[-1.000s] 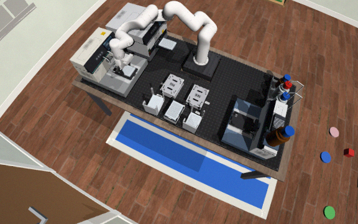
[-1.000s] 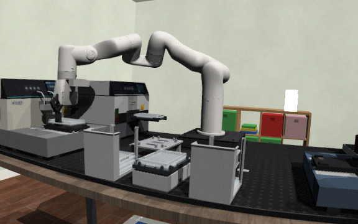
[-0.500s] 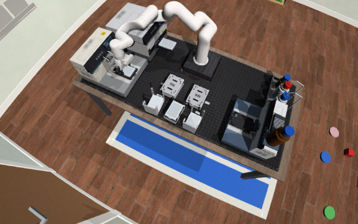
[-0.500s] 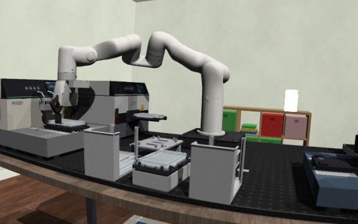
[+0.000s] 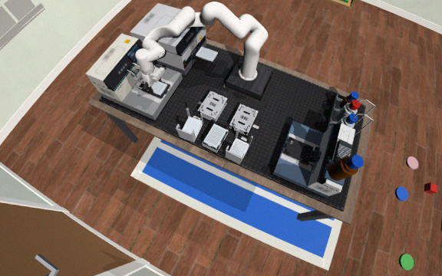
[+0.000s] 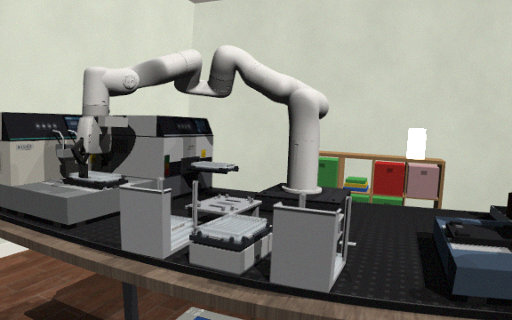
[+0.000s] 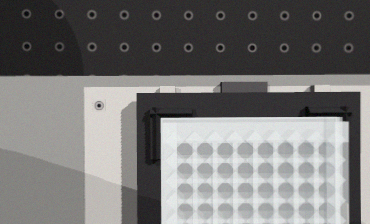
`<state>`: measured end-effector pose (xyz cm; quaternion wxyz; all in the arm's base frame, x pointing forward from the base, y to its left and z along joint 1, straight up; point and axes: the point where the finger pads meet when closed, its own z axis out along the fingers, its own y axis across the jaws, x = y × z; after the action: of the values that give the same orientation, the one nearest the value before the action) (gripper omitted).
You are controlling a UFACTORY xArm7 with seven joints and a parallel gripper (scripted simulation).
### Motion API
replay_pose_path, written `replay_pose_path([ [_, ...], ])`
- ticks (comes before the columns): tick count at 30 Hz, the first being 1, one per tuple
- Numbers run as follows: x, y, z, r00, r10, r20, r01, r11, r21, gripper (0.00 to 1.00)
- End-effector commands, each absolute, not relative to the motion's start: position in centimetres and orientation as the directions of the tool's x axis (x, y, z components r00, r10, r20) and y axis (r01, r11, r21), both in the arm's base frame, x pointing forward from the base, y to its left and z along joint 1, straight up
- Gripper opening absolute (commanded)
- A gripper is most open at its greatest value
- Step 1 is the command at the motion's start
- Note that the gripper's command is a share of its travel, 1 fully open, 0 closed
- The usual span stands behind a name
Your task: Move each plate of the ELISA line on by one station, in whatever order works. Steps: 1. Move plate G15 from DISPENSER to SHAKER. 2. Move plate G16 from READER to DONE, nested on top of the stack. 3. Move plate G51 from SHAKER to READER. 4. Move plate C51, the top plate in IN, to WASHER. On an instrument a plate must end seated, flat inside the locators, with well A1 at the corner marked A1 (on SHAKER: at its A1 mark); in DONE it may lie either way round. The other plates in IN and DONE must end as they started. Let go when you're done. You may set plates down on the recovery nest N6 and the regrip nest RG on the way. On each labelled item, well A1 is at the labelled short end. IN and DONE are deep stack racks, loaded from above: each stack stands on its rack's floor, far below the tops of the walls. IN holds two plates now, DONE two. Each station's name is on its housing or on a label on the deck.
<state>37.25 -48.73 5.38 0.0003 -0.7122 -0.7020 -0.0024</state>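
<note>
My gripper (image 5: pixel 149 85) (image 6: pixel 83 171) stands low over the WASHER (image 5: pixel 110 65) (image 6: pixel 16 151) at the table's far left. It is shut on a clear well plate, plate C51 (image 5: pixel 159 88) (image 6: pixel 100 177) (image 7: pixel 256 170). The plate lies flat inside the washer's black carrier frame (image 7: pixel 246 104). My fingers are out of the wrist view. A second plate (image 5: pixel 206 54) (image 6: pixel 213 166) sits on the tray of the neighbouring instrument. A third plate (image 5: pixel 215 136) (image 6: pixel 231 227) sits on the low station between the two white stack racks (image 5: pixel 189 129) (image 5: pixel 237 150) (image 6: pixel 142 218) (image 6: pixel 305 240).
Two flat nests (image 5: pixel 212 105) (image 5: pixel 244 118) lie behind the racks. The arm's base (image 5: pixel 249 78) stands mid-table. A blue instrument (image 5: pixel 301 153) (image 6: pixel 483 262) and bottles (image 5: pixel 345 166) occupy the right end. The washer's housing rises close behind my gripper.
</note>
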Motion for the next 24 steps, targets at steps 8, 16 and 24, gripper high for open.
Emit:
replay_pose_path([
  [8, 37.37, -48.83, 5.65, 0.014, 1.000, 0.000, 1.000, -0.014, 0.007, 1.00],
  [16, 37.37, -48.83, 5.65, 0.014, 1.000, 0.000, 1.000, -0.014, 0.007, 1.00],
  [24, 37.37, -48.83, 5.65, 0.014, 1.000, 0.000, 1.000, -0.014, 0.007, 1.00],
])
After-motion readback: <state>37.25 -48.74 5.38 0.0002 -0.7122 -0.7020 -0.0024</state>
